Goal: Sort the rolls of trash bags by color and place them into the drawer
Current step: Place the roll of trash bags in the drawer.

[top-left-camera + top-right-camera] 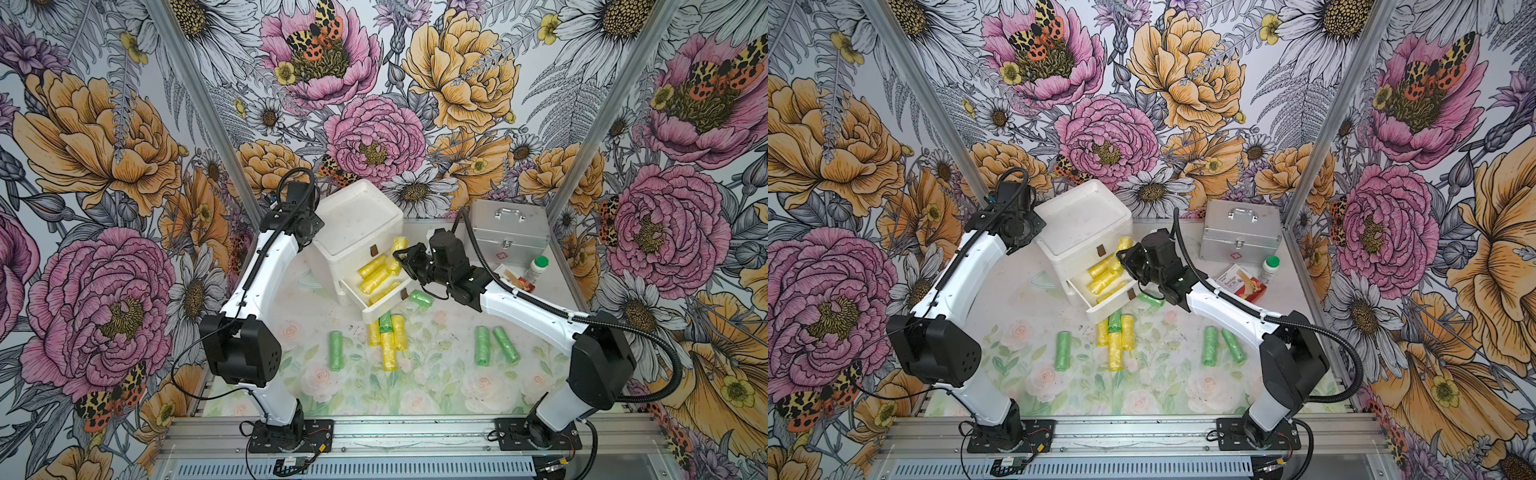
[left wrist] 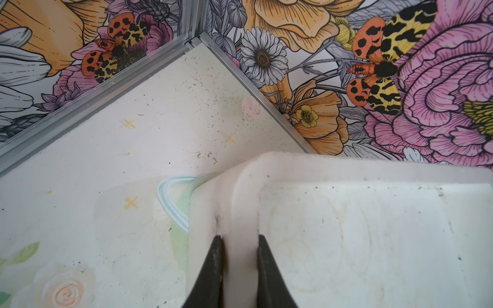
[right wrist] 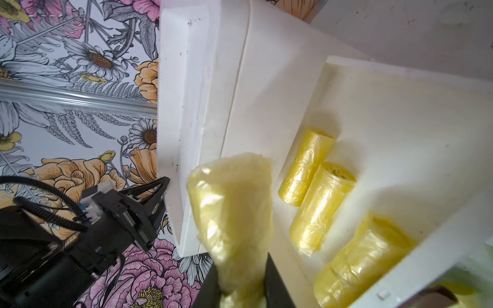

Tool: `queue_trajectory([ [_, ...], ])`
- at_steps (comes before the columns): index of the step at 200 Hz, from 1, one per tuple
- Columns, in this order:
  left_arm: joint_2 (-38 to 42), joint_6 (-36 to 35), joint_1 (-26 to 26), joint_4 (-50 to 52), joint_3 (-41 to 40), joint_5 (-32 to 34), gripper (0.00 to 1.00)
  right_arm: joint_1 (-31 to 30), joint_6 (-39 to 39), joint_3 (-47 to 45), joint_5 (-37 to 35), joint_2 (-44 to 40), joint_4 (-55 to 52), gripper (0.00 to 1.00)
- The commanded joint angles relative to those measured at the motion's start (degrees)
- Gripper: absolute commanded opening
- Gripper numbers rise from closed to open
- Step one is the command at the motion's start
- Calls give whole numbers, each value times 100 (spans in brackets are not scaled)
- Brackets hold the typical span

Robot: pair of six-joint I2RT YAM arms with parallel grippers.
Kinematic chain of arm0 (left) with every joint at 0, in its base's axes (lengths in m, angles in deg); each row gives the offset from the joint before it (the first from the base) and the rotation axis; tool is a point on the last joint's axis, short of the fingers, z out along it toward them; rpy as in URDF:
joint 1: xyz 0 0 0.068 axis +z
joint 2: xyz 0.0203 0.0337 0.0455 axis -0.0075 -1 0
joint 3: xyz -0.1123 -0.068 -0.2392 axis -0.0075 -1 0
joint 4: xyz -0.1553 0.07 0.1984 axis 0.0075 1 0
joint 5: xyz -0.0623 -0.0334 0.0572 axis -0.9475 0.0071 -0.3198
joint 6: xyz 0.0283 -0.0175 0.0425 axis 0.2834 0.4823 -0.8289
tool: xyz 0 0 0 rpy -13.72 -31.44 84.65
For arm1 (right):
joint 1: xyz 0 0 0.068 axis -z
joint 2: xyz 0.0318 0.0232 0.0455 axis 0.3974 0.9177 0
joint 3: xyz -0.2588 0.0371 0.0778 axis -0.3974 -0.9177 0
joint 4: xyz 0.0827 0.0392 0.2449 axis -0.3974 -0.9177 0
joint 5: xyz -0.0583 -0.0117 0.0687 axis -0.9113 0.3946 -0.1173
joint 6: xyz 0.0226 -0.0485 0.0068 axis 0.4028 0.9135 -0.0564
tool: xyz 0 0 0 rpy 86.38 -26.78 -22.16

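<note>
The metal rail (image 1: 415, 434) along the bottom edge of both top views carries the two arm bases. Just beyond it, loose rolls lie on the flowered mat (image 1: 436, 386). A lone green roll (image 1: 336, 351) sits left of centre and a pair of green rolls (image 1: 482, 345) lies side by side to the right. A yellow bunch (image 1: 388, 345) with one green roll among it lies at the centre, right up against the front of the open drawer (image 1: 384, 309). Another green roll (image 1: 420, 298) lies just right of that front, under the right arm.

The open drawer, the bottom one as far as I can tell, is pulled out of the white chest (image 1: 357, 220) and holds three stored yellow rolls (image 3: 320, 205).

The right gripper (image 3: 241, 262) is clamped on a held yellow roll (image 3: 232, 202) beside the chest's right front corner, apart from the stored ones. The left gripper (image 2: 239, 237) is pinched tight on the chest's raised top rim at the left.

Farther back, in the upper right of the mat, stand a silver case (image 1: 509, 232), a green-capped bottle (image 1: 538, 268) and a small red box (image 1: 517, 284).
</note>
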Motion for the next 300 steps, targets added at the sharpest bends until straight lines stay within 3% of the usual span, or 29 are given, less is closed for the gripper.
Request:
queue_trajectory([
  [1, -16, 476, -35, 1370, -323, -995, 0, -70, -498, 290, -419, 189, 377, 24],
  [172, -68, 394, -36, 1360, -381, -1068, 0, -701, -1634, 681, -688, 1304, 740, 32],
  [191, -81, 389, -36, 1357, -381, -1074, 0, -732, -1662, 789, -638, 1405, 728, 37],
  [236, -54, 375, -21, 1358, -406, -1075, 0, -813, -1755, 918, -567, 1500, 600, 61],
  [269, -34, 388, -10, 1356, -412, -1083, 0, -835, -1598, 826, -652, 1282, 601, 62],
  [300, -33, 403, -14, 1357, -407, -1075, 0, -788, -858, 793, -635, 836, 482, 64],
])
